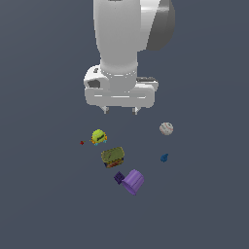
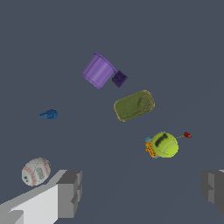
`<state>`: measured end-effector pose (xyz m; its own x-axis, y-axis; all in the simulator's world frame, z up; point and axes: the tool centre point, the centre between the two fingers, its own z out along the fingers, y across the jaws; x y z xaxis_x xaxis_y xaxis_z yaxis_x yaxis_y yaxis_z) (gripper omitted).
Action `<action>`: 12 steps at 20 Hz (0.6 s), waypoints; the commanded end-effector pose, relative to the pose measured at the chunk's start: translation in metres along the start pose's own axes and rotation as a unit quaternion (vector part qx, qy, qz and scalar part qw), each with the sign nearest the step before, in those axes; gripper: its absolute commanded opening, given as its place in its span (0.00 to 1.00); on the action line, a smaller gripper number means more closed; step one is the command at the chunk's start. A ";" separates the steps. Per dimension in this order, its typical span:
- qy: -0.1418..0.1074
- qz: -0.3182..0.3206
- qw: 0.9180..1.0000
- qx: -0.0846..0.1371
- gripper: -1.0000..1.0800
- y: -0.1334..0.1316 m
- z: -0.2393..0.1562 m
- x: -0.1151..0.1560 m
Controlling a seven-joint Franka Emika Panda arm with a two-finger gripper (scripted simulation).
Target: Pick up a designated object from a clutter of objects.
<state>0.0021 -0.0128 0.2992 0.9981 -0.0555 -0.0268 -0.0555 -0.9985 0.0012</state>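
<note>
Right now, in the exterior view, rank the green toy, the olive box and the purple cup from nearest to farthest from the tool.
1. Green toy, just below the open tool.
2. Olive box, lower down.
3. Purple cup, lowest, lying on its side.

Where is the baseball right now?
The baseball lies alone toward the exterior view's right, apart from the clutter, with the small blue piece its nearest neighbour. The open gripper hangs above, holding nothing.

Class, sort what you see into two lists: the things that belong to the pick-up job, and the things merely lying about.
Belongs to the job:
- baseball, white-grey with red stitching
- gripper, jaws apart, holding nothing

Just lying about:
- yellow-green toy
- olive-brown box
- purple cup, on its side
- dark purple cube
- blue piece
- red dot
</note>
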 end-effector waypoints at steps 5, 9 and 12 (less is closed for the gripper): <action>-0.007 0.001 1.000 0.003 0.96 -0.008 0.004 -0.002; -0.019 0.003 1.000 0.008 0.96 -0.020 0.011 -0.005; -0.020 0.003 1.000 0.008 0.96 -0.020 0.011 -0.005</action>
<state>-0.0018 0.0069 0.2887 0.9961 -0.0591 -0.0650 -0.0602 -0.9981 -0.0145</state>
